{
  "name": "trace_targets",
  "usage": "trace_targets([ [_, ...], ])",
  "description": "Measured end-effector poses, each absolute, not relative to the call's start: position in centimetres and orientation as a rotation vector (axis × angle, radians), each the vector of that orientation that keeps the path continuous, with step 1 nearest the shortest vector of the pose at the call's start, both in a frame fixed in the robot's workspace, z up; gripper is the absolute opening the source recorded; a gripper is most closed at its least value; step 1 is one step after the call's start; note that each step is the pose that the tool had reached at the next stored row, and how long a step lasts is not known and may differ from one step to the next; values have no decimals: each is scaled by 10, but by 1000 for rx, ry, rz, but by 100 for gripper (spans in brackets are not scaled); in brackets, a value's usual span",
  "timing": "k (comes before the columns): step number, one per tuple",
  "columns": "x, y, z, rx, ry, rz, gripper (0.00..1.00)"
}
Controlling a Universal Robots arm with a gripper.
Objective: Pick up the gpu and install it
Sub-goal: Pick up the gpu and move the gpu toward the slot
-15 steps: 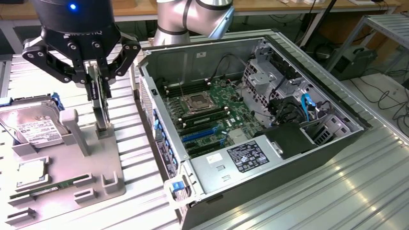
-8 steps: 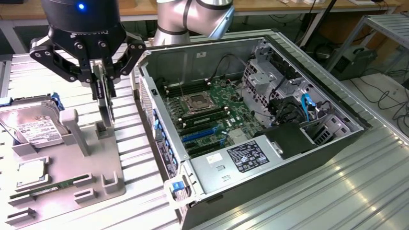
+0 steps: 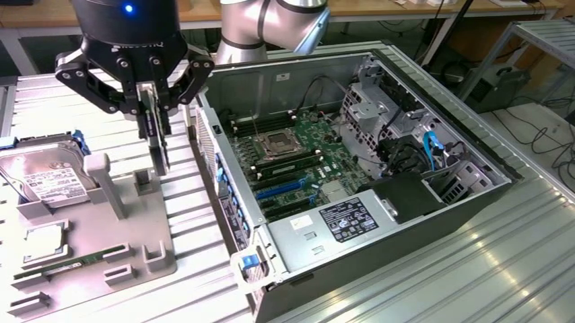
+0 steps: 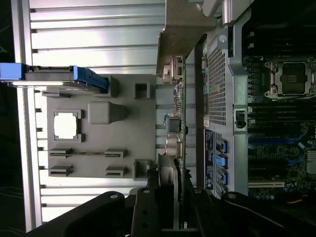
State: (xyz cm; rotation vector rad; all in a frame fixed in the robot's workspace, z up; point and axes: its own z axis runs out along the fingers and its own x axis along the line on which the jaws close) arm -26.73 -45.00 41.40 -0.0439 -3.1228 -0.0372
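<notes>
My gripper (image 3: 155, 111) is shut on the gpu (image 3: 160, 149), holding it upright and edge-on above the grey holder tray (image 3: 126, 225), just to the exterior view's left of the open computer case (image 3: 395, 202). In the wrist view the gpu (image 4: 178, 116) hangs between my fingers (image 4: 148, 207) as a thin green edge. Its black fan is near the gripper (image 4: 170, 195) and its silver end bracket (image 4: 180, 29) is at the far end. The card hangs between the tray (image 4: 98, 165) and the case wall (image 4: 217, 74). The motherboard (image 3: 297, 158) with blue slots (image 3: 280, 192) lies exposed inside.
The tray carries a silver hard drive (image 3: 50, 176) with a white label, a square processor chip (image 3: 40, 242) and a narrow green memory stick (image 3: 77, 262). Cables and the drive cage (image 3: 404, 148) crowd the case's right side. A power supply (image 3: 346, 219) sits at its front.
</notes>
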Motion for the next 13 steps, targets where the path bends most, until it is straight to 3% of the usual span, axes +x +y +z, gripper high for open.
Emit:
trace_targets([
  [13,-253,-450,414,-44,-3123,-37,28],
])
